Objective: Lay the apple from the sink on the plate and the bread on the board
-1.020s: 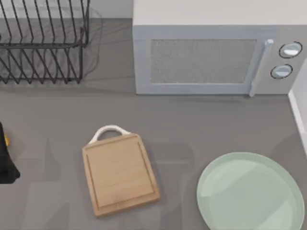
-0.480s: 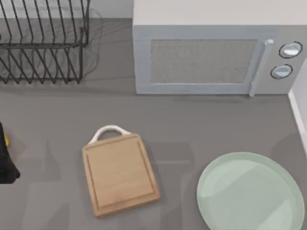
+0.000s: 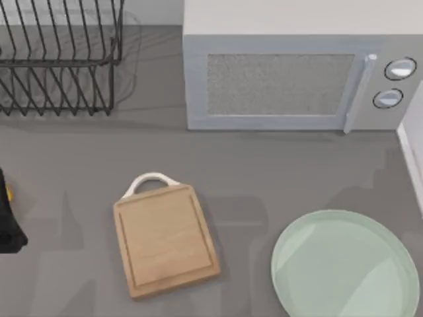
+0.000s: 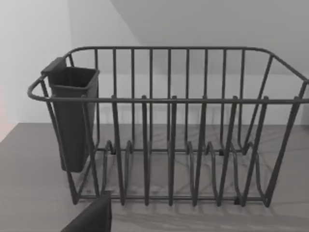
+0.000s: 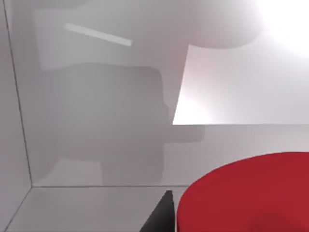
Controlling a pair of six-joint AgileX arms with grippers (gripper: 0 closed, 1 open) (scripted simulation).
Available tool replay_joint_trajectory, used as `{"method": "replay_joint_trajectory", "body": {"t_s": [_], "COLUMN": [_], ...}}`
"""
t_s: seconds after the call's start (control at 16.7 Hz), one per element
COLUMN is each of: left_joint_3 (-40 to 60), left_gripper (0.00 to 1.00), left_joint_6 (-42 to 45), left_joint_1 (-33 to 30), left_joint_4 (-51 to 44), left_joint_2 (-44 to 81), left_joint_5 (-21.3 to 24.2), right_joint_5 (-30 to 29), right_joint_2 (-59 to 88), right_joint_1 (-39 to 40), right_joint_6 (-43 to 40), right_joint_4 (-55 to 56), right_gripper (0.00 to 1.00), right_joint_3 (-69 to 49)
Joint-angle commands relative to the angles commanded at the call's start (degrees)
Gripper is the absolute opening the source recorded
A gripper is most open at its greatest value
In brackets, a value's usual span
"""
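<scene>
The red apple [image 5: 246, 193] looms close in the right wrist view, held in my right gripper over the white sink [image 5: 96, 121]. A dark part of my right gripper [image 5: 164, 217] sits right beside it. The pale green plate [image 3: 344, 264] rests at the table's front right with nothing on it. The light-wood board [image 3: 165, 241], white loop handle pointing to the back, lies bare left of the middle. My left arm [image 3: 8, 224] stays parked at the table's left edge. A dark tip of the left gripper [image 4: 94, 217] points toward the rack. The bread is out of view.
A grey microwave [image 3: 284, 82] stands along the back, from the middle to the right. A black wire dish rack [image 4: 169, 130] with a dark cutlery cup [image 4: 72, 116] fills the back left corner. Open counter lies between the board and the plate.
The shadow on the counter at the right, behind the plate, has shifted. The board, the plate and the left arm have not moved.
</scene>
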State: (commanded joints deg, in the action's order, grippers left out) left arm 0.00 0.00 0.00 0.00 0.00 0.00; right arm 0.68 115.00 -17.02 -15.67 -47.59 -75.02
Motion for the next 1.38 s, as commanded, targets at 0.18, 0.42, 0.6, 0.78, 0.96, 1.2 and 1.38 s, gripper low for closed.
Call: {"method": "replay_joint_trajectory", "body": {"t_s": [0.18, 0.42, 0.6, 0.78, 0.96, 1.2, 1.38], "left_joint_3": [0.00, 0.00, 0.00, 0.00, 0.00, 0.00, 0.00], "left_gripper": [1.00, 1.00, 1.00, 1.00, 1.00, 1.00, 1.00], "left_joint_6": [0.00, 0.00, 0.00, 0.00, 0.00, 0.00, 0.00], "left_joint_1": [0.00, 0.00, 0.00, 0.00, 0.00, 0.00, 0.00], "left_joint_4": [0.00, 0.00, 0.00, 0.00, 0.00, 0.00, 0.00], "left_joint_2": [0.00, 0.00, 0.00, 0.00, 0.00, 0.00, 0.00], "left_joint_5": [0.00, 0.00, 0.00, 0.00, 0.00, 0.00, 0.00], "right_joint_5": [0.01, -0.02, -0.20, -0.40, -0.57, -0.71, -0.73], "right_joint_2": [-0.80, -1.20, -4.13, -7.82, -11.83, -17.04, -20.41], "right_joint_1": [0.01, 0.50, 3.97, 10.17, 18.29, 30.51, 39.44], "right_joint_6": [0.00, 0.57, 4.16, 10.51, 18.74, 30.80, 39.38], "right_joint_4": [-0.83, -0.84, -2.29, -4.97, -8.41, -13.17, -16.30], "right_gripper": [0.00, 0.00, 0.00, 0.00, 0.00, 0.00, 0.00], "right_joint_3": [-0.34, -0.68, -1.15, -0.27, 1.39, 3.71, 5.07]}}
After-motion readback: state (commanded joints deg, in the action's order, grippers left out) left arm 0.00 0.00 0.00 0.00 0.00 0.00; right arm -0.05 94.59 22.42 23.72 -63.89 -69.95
